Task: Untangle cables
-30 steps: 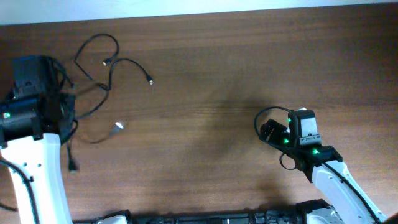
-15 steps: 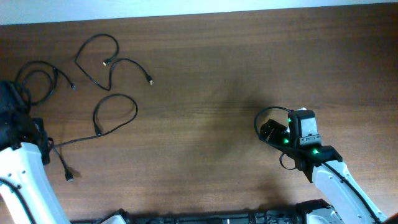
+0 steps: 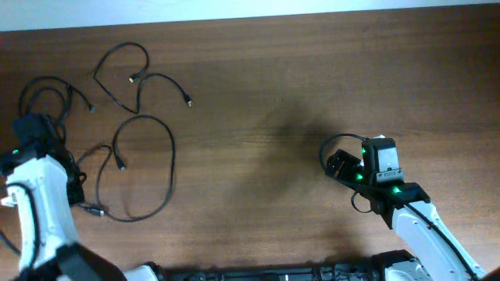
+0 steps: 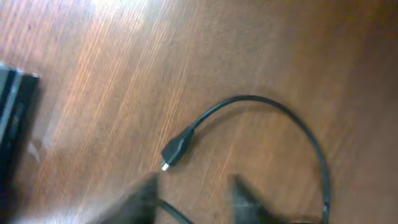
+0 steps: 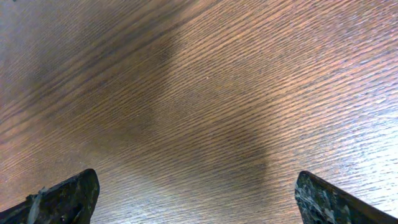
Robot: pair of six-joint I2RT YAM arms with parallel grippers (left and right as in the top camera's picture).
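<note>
Three thin black cables lie at the table's left. One loops at the back. A second curls at the far left. The third forms a large loop, its plug inside it and its other end by my left gripper. In the left wrist view that other end lies just ahead of the left gripper. Its blurred fingers are apart, with a cable strand on the table between them. My right gripper is open and empty over bare wood, also in the right wrist view.
The wooden table ends at a pale back edge along the top of the overhead view. A thicker black wire arcs off the right arm. A dark object shows at the left of the left wrist view.
My left arm swung back in from the far left toward the third cable. That cable's loop stretched longer toward the front, and its end shifted. The right arm has not moved.
</note>
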